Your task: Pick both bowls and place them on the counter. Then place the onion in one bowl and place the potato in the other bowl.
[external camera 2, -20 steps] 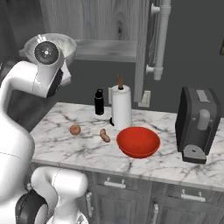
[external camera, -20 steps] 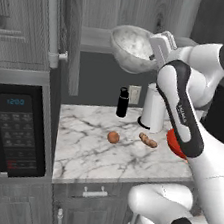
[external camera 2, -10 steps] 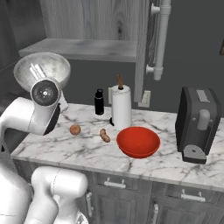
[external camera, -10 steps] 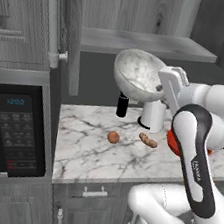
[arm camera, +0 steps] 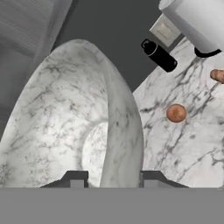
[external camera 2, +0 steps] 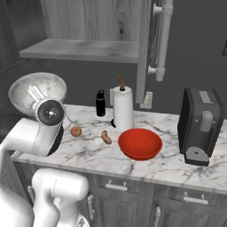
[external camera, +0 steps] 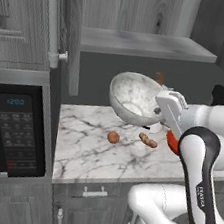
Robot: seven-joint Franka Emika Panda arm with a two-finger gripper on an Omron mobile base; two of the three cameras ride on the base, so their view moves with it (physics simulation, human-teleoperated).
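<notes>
My pincer (arm camera: 109, 183) grips marble bowl (external camera: 134, 98) by its rim, tilted, above surface (external camera: 94, 147) | onion (external camera: 113, 137) to one side of bowl, potato (external camera: 148, 140) near onion | red bowl (external camera 2: 140, 143) just beside potato

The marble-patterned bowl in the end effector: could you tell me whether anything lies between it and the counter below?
The small round orange-brown onion and the lumpy potato lie on the white marble counter to one side of the marble-patterned bowl, not under it; the veined stretch nearer the front edge looks free.

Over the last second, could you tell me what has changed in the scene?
The gripper, shut on the marble bowl throughout, has carried it down from beside the shelf, still well above the counter. The onion, potato and red bowl stayed put.
</notes>
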